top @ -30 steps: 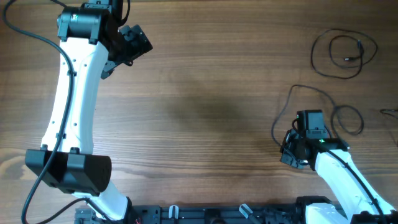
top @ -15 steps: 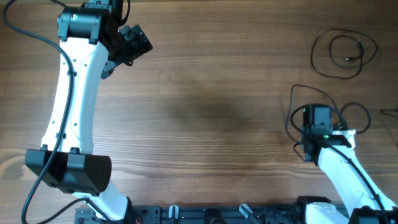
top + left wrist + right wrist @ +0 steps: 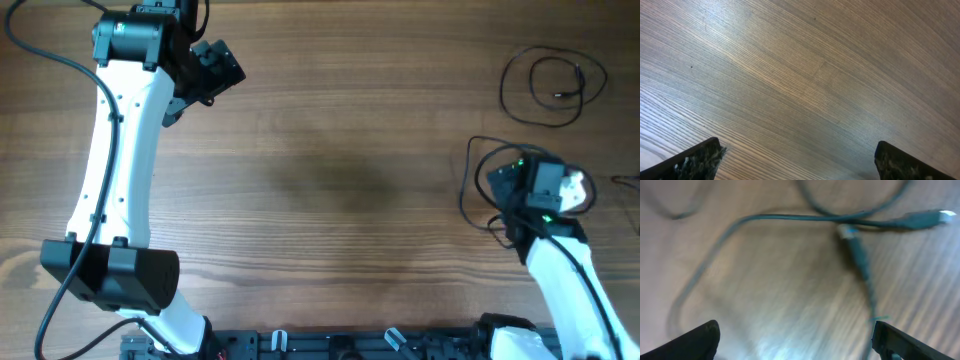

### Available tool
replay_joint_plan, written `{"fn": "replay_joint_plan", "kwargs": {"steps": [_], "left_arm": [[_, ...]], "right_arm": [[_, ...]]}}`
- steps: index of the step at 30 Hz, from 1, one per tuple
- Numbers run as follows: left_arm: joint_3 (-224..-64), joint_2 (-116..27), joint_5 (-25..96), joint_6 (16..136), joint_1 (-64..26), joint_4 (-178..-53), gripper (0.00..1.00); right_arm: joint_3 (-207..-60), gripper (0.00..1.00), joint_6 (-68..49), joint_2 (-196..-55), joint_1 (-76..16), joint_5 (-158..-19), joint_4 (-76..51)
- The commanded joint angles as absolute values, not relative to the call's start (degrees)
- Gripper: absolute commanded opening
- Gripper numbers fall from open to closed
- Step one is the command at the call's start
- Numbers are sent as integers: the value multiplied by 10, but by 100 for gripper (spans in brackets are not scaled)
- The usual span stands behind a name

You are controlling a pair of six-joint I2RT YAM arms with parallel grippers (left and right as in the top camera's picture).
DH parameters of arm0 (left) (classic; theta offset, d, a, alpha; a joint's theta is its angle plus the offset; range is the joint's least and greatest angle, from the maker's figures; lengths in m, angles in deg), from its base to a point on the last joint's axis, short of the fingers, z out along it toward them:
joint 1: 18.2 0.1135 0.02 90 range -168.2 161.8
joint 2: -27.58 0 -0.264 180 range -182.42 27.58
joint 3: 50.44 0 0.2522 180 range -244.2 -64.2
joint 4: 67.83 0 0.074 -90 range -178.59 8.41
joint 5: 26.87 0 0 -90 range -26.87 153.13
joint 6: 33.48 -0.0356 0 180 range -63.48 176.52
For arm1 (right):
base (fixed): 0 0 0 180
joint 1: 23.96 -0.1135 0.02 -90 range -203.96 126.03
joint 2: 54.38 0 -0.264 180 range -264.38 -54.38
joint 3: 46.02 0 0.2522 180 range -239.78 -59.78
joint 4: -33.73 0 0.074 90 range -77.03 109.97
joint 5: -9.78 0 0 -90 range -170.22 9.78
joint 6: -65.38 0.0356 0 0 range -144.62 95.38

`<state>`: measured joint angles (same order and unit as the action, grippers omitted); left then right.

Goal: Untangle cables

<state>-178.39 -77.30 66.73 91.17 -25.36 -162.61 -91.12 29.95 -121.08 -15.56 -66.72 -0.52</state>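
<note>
One thin black cable [image 3: 556,95] is curled in loops on the wooden counter [image 3: 350,150], at the upper right of the overhead view, well apart from both arms. A second cable [image 3: 497,143] is looped at the right of the frame, just beside the head of the right arm [image 3: 560,280] and partly hidden by it. The right jaws are opened wide and nothing is held in them. In the right wrist view their two tips [image 3: 695,340] are seen in the lower corners. Blurred cable with a plug end [image 3: 925,219] is laid on the counter above them. The left arm [image 3: 120,150] is stretched to the upper left of the overhead view. The left jaws are opened wide too. Nothing is held, and only wood is seen between their tips [image 3: 695,160].
</note>
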Motion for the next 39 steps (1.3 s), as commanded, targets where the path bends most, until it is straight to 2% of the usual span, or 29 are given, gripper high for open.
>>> {"fn": "replay_joint_plan", "kwargs": {"steps": [1, 5, 10, 17, 23, 31, 39], "left_arm": [[-1785, -765, 673, 917, -255, -1627, 100], [-1785, -765, 673, 917, -255, -1627, 100], [-1785, -765, 673, 917, -255, -1627, 100], [-1785, -765, 673, 917, -255, -1627, 100], [-1785, -765, 673, 917, -255, -1627, 100], [-1785, -765, 673, 917, -255, -1627, 100], [-1785, -765, 673, 917, -255, -1627, 100]], "right_arm": [[-964, 100, 185, -1114, -155, -725, 5], [-984, 100, 117, -1015, -155, -728, 15], [-985, 100, 88, -908, -155, -728, 10], [-985, 100, 10, -823, -155, -728, 2], [-986, 100, 8, -768, -155, -750, -26], [-1057, 100, -30, -707, -155, -778, -104], [-1201, 100, -36, -695, -155, -777, -262]]}}
